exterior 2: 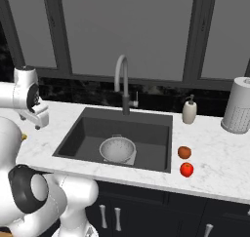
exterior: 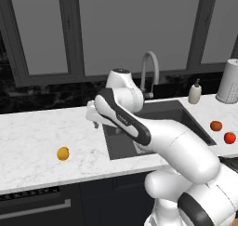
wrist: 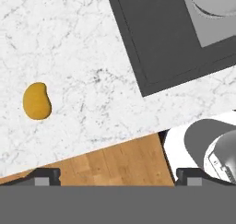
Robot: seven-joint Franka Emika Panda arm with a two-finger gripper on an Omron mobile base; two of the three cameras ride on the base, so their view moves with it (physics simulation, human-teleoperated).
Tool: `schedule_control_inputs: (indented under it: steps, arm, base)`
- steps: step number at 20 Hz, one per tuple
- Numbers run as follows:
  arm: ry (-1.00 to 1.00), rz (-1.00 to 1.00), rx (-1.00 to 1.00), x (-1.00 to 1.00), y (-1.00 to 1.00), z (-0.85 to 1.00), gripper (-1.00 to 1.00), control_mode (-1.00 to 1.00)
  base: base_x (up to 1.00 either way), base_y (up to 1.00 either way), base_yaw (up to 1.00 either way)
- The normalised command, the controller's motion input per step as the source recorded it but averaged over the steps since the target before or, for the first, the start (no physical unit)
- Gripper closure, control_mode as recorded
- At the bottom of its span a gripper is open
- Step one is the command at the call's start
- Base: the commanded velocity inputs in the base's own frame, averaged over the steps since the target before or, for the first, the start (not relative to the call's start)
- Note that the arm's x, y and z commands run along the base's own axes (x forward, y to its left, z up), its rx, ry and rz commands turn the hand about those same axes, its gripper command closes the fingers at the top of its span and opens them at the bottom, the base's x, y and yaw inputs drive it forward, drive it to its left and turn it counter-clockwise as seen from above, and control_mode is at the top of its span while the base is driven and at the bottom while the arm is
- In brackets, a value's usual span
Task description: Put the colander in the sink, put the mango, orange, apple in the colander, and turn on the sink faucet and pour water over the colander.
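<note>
1 small silver perforated metal colander [exterior 2: 117,149] sits in the dark grey rectangular sink [exterior 2: 91,128], at 6 o'clock from the tall grey gooseneck faucet [exterior 2: 123,82]. 3 fruits lie on the white marble counter [exterior: 32,132]: 1 yellow-orange oval mango [exterior: 62,153] at the sink's 9 o'clock; 1 reddish-orange orange [exterior 2: 184,152] and 1 shiny red apple [exterior 2: 186,169] at 3. My gripper [wrist: 117,178] hangs wide open, empty. No writing readable.

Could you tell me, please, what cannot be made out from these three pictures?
- Colander: in the hand view its rim is cut off by the top edge.
- Sink: in the left base view the arm covers its floor.
- Sink faucet: its base sits behind the arm in the left base view.
- Mango: a sliver behind the arm in the right base view.
</note>
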Motion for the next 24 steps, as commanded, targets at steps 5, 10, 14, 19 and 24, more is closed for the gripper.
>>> schedule_control_inputs:
  steps: [5, 10, 14, 19, 24]
  arm:
    - [0.01, 0.17, -0.13, -0.03, 0.67, -0.03, -1.00, -1.00]
    - [0.00, 0.11, -0.20, -0.01, 0.56, -0.36, -1.00, -1.00]
    - [0.00, 0.06, -0.17, 0.00, 0.46, -0.51, -1.00, -1.00]
    - [0.00, 0.03, -0.05, 0.08, 0.51, -0.45, -1.00, -1.00]
    - [0.00, 0.05, -0.01, 0.20, 0.45, -0.34, -1.00, -1.00]
  base:
    - [0.00, 0.00, 0.00]
    - [0.00, 0.00, 0.00]
    - [0.00, 0.00, 0.00]
    - [0.00, 0.00, 0.00]
    - [0.00, 0.00, 0.00]
